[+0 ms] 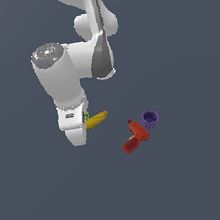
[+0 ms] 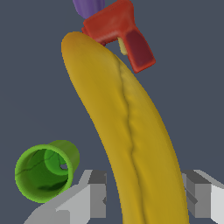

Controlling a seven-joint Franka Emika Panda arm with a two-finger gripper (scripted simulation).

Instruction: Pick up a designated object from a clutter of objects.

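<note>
The yellow banana (image 2: 131, 131) lies on the dark floor and fills the wrist view, running lengthwise between my two fingers. My gripper (image 2: 146, 194) is open and straddles one end of it. The grey finger (image 2: 98, 192) on one side stands a small gap off the peel. The other finger (image 2: 196, 192) sits close against it. In the exterior view the banana (image 1: 97, 119) sticks out toward the right from behind the white hand (image 1: 77, 127), which hides the fingers.
A green cup (image 2: 43, 173) stands upright right beside one finger. The red drill-shaped toy (image 2: 120, 30) and a purple cup (image 2: 87, 6) lie past the banana's far tip. In the exterior view the drill (image 1: 136, 137) and purple cup (image 1: 150, 119) sit to the banana's right.
</note>
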